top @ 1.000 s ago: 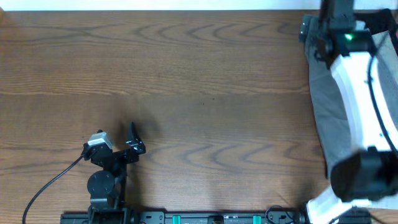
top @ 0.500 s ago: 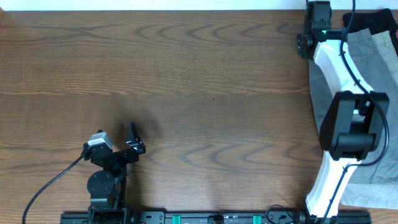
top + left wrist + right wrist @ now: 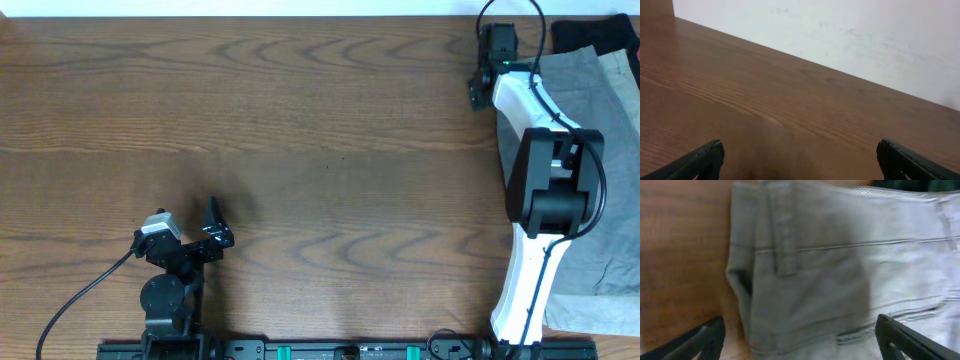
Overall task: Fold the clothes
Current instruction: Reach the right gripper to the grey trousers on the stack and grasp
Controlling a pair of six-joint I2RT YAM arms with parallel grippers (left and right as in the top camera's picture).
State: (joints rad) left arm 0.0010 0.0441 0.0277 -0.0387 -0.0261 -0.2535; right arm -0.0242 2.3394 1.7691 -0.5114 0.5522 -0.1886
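Observation:
The grey shorts (image 3: pixel 612 140) lie spread at the table's right edge, partly under my right arm. In the right wrist view the grey shorts (image 3: pixel 840 270) fill the picture, showing the waistband, a belt loop and seams, their left edge on bare wood. My right gripper (image 3: pixel 494 62) hangs over the far left corner of the shorts. In its own view the right gripper (image 3: pixel 800 342) is open and empty above the cloth. My left gripper (image 3: pixel 214 224) rests at the front left; in its own view the left gripper (image 3: pixel 800 162) is open and empty over bare wood. I cannot make out a beige pair.
A dark cloth (image 3: pixel 596 35) lies at the far right corner, behind the grey shorts. The wooden table (image 3: pixel 320 150) runs wide between the two arms. A white wall (image 3: pixel 850 35) stands behind the table's far edge.
My right arm has come down toward the shorts and moved a little left and toward the near edge; its gripper now sits at the far left corner of the shorts. The left arm has not moved.

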